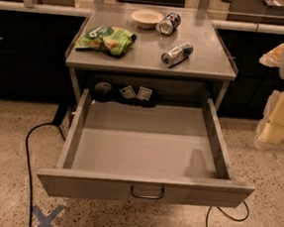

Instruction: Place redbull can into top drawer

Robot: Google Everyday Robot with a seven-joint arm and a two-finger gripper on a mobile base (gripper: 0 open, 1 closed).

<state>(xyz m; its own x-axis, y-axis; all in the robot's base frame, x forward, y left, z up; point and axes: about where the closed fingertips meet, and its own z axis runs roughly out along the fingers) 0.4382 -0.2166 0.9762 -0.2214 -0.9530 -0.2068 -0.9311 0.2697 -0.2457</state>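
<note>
Pick not yet made: the redbull can (177, 54) lies on its side on the tabletop (206, 61) above the open drawer (101, 186), and the gripper (279, 117) hangs off to the drawer's right.

The drawer is pulled fully out and holds only a few dark items at the back, so I judge that opening is done and the grasp comes first. The gripper has no hold of the can, and it stands fully open. The next move calls for reaching up and left from beside the drawer, taking the lying can across its body, then carrying it forward and down into the drawer. Count above the drawer: two cans, the redbull can and one dark can (168, 23) farther back; one bowl (147, 18); one green bag (106, 38).
</note>
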